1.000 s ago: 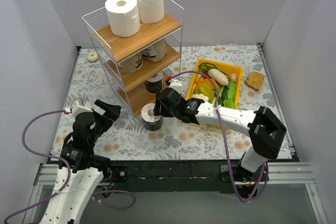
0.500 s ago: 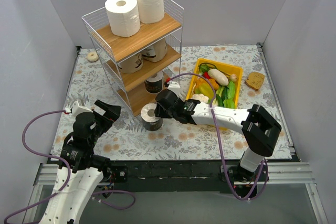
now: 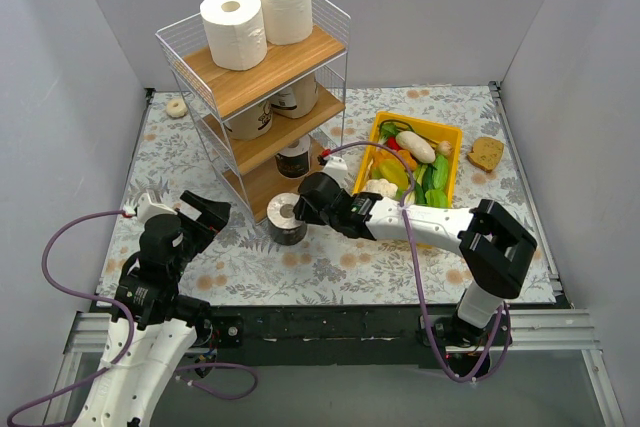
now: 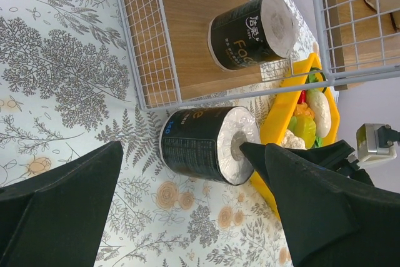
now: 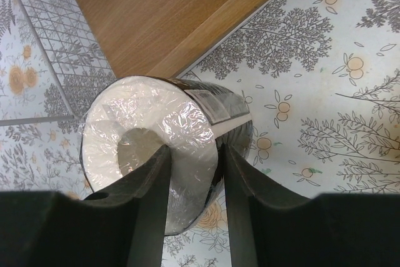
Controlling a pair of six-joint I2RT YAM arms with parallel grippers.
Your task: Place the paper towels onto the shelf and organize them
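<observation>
The shelf (image 3: pixel 250 87) stands at the back left. Two white paper towels (image 3: pixel 233 27) (image 3: pixel 282 4) stand on its top board, two tan ones (image 3: pixel 252 119) on the middle board, and one black roll (image 3: pixel 293 159) on the bottom board. A second black roll (image 3: pixel 286 219) is at the shelf's front foot, upright. My right gripper (image 3: pixel 300 209) is shut on its wall, one finger in the core and one outside, as the right wrist view shows (image 5: pixel 194 151). My left gripper (image 3: pixel 205 215) is open and empty, well short of that roll (image 4: pixel 206 145).
A yellow bin (image 3: pixel 441 131) of vegetables sits right of the shelf, close behind my right arm. A bread slice (image 3: pixel 486 153) lies at the far right. A small beige ring (image 3: pixel 177 106) lies left of the shelf. The bottom board (image 5: pixel 169 17) lies just beyond the held roll.
My right gripper has edged left toward the shelf with the black roll, which has shifted slightly closer to the bottom tier. The left arm has not moved.
</observation>
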